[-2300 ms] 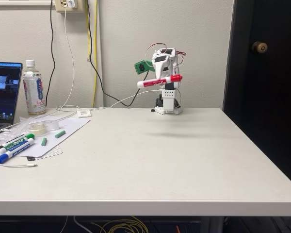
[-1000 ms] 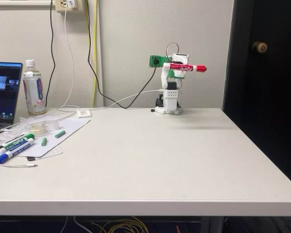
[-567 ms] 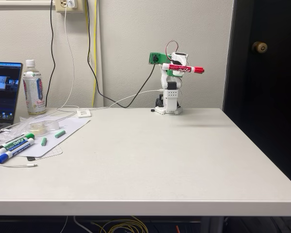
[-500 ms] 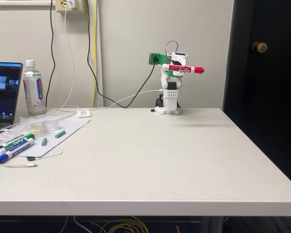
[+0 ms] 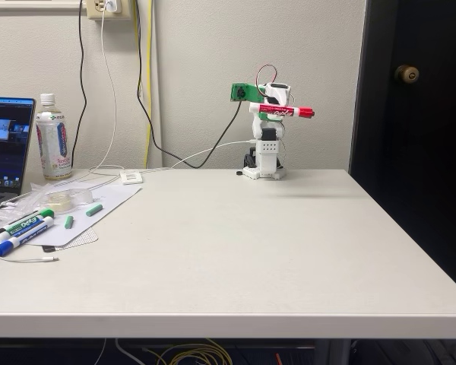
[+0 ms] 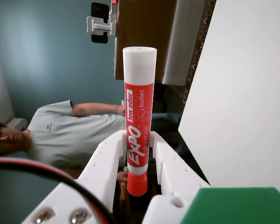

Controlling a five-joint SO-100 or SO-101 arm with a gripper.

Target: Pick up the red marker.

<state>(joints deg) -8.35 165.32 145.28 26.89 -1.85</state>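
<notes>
I see the white two-finger gripper clenched on the slim red-and-white dry-erase marker. In the fixed view, marker lies roughly level, high above the far white counter.

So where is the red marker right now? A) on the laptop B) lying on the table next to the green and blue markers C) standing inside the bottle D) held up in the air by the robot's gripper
D: the gripper is closed on the red marker, holding it roughly level, high above the table, in the fixed view.
</notes>
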